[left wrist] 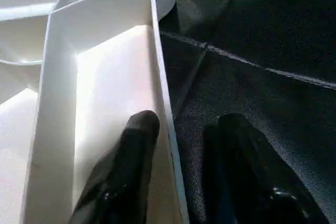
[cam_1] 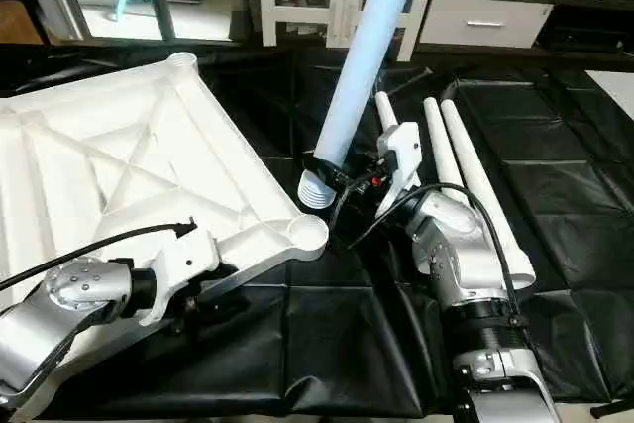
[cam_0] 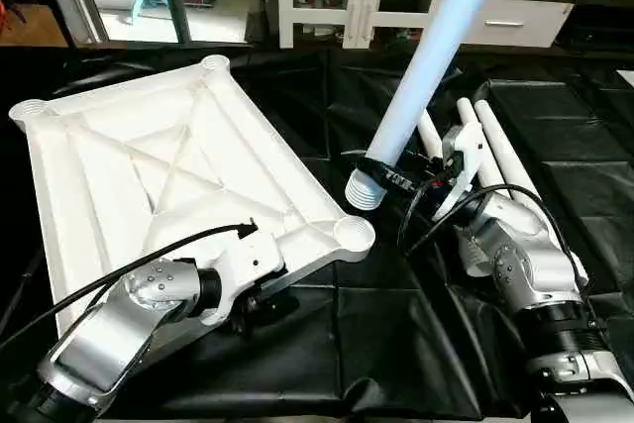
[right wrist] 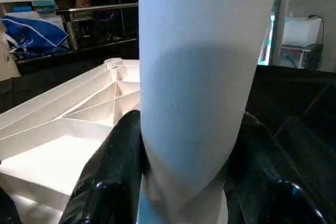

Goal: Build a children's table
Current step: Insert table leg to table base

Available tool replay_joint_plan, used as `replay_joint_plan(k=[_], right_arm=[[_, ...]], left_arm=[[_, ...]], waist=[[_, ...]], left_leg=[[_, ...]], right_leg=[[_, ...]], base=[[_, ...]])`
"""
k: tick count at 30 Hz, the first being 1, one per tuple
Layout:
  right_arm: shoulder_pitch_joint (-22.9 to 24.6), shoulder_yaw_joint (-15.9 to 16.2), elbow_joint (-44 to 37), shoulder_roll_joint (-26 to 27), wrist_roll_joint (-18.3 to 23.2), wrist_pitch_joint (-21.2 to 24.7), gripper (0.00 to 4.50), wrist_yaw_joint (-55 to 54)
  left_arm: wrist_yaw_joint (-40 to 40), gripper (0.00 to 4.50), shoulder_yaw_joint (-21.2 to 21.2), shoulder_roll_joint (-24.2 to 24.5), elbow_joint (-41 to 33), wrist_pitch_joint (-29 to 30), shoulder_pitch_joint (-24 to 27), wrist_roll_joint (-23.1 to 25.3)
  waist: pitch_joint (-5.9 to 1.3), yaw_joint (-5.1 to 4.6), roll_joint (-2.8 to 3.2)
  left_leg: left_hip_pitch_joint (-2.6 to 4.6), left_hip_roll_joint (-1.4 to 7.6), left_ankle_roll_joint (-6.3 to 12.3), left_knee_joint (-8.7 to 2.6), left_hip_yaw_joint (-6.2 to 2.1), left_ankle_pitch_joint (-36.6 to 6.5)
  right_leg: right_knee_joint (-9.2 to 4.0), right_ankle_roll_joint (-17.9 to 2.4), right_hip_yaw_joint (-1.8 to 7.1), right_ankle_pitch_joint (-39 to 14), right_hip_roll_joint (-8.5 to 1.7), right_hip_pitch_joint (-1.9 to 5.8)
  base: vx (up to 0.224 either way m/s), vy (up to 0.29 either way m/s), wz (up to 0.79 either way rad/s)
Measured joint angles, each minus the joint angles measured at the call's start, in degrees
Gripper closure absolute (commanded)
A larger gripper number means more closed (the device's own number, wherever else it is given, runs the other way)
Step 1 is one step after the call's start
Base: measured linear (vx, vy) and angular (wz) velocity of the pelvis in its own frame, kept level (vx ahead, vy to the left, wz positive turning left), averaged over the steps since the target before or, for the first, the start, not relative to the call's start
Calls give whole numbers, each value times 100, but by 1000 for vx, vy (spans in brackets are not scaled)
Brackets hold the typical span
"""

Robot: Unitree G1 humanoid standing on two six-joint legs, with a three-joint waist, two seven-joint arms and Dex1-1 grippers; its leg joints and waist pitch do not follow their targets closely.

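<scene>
Lying upside down on the black sheet [cam_0: 396, 344], the white tabletop [cam_0: 149, 165] is showing its X-ribbed underside and round corner sockets. Nearest the robot, the left gripper [left wrist: 181, 166] is clamping the tabletop's near rim, one black finger [left wrist: 131, 156] pressing inside the wall and the other sitting outside over the sheet; a black cable is arching over that silver forearm. Just past it, the near corner socket [cam_0: 354, 233] is sitting open and facing up. Beside that socket, the right gripper [right wrist: 184, 182] is squeezing a white leg [cam_0: 426, 56] close to its ribbed end [cam_0: 362, 190], its two fingers pressing the tube from either side. The leg is leaning steeply up and away toward the top of the head view, its ribbed end hanging just beside the socket, not yet inside it. Behind the right wrist, three more legs [cam_1: 466, 175] are lying side by side on the sheet, partly hidden by that arm. Farther back, a white cabinet [cam_0: 515, 17] with a drawer is standing against the room's far side.
</scene>
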Motion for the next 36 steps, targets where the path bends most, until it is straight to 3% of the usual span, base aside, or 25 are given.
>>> replay_joint_plan(k=[4,6,9,15,24,28,36], right_arm=[[0,0,0,21,0,-35,262,0],[0,0,0,42,-1,-50,262,1],[0,0,0,60,-1,-53,262,5],[0,-1,0,62,-1,-55,262,15],[131,38,-1,71,3,-101,262,363],[258,122,44,63,-63,-311,262,398],[293,121,43,-42,110,-252,262,1067]], left_arm=[[35,281,87,-145,98,-98,24,-78],[25,315,90,-130,127,-197,42,-78],[28,319,97,-124,142,-343,93,-64],[48,391,137,-119,183,-630,170,37],[103,449,239,-140,250,-1042,369,71],[70,449,205,-116,294,-1196,401,117],[-268,449,145,108,518,-1841,416,229]], waist=[[1,9,1],[1,9,1],[1,7,2],[1,6,2],[-1,22,7],[5,24,24],[4,45,27]], left_leg=[[-2,0,0,0,1,0],[-2,0,1,0,1,0],[-1,0,0,0,1,0],[0,0,0,-1,1,0],[7,1,-2,-2,3,1],[8,1,-3,-2,14,1],[9,11,-33,-3,20,-14]], right_leg=[[-3,0,0,0,0,-1],[-3,0,0,0,0,0],[-3,0,0,0,0,0],[-3,0,0,0,0,0],[-1,0,0,0,-1,10],[1,-1,3,1,-6,10],[1,-1,1,1,-6,25]], base=[[0,0,0],[0,0,0],[0,0,0],[0,0,0],[0,0,0],[0,0,0],[0,0,0]])
